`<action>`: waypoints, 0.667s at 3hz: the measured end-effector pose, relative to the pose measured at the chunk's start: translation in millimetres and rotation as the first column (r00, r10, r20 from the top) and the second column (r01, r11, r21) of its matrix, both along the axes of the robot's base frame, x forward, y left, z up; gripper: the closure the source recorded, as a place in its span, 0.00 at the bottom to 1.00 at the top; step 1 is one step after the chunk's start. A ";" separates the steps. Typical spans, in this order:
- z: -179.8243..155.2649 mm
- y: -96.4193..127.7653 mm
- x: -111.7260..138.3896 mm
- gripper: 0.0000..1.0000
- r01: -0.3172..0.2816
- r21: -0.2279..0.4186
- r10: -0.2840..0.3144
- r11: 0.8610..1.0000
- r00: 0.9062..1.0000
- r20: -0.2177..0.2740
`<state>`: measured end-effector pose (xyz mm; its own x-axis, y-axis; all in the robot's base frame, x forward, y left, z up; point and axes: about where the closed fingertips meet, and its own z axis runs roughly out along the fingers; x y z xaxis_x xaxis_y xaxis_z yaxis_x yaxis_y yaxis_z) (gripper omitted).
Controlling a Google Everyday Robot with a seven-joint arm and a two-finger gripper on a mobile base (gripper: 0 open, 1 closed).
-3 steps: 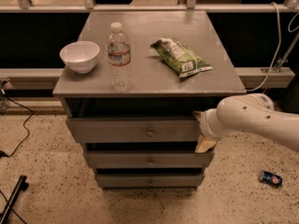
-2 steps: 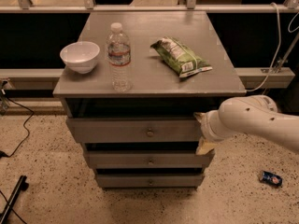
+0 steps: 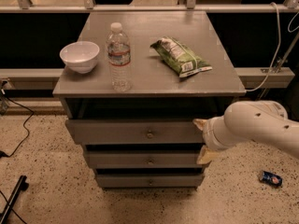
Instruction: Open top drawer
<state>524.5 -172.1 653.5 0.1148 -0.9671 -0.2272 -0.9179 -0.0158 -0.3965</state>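
Note:
The top drawer [image 3: 121, 131] is the uppermost grey front of the cabinet, with a small round brass knob [image 3: 149, 134] at its centre. A dark gap shows between it and the tabletop. My gripper [image 3: 202, 140] is at the right end of this drawer's front, on the end of the white arm [image 3: 257, 125] that reaches in from the right. Its two beige fingertips [image 3: 200, 123] stand apart, one at the drawer front's upper edge and one just below its lower edge. I cannot tell whether they touch the wood.
Two narrower grey drawers [image 3: 145, 160] sit below. On the grey tabletop [image 3: 154, 78] stand a white bowl [image 3: 80, 56], a water bottle [image 3: 119, 57] and a green snack bag [image 3: 180, 56]. A small blue can [image 3: 271, 178] lies on the floor at the right. Cables run at the left.

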 end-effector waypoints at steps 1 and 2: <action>6.9 10.7 -24.9 0.21 -0.029 0.010 0.029 1.000 0.999 -0.024; 20.9 15.9 -34.6 0.20 -0.044 -0.003 0.044 0.999 0.999 -0.006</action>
<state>490.0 -156.3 674.5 0.1557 -0.9620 -0.2245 -0.9187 -0.0575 -0.3908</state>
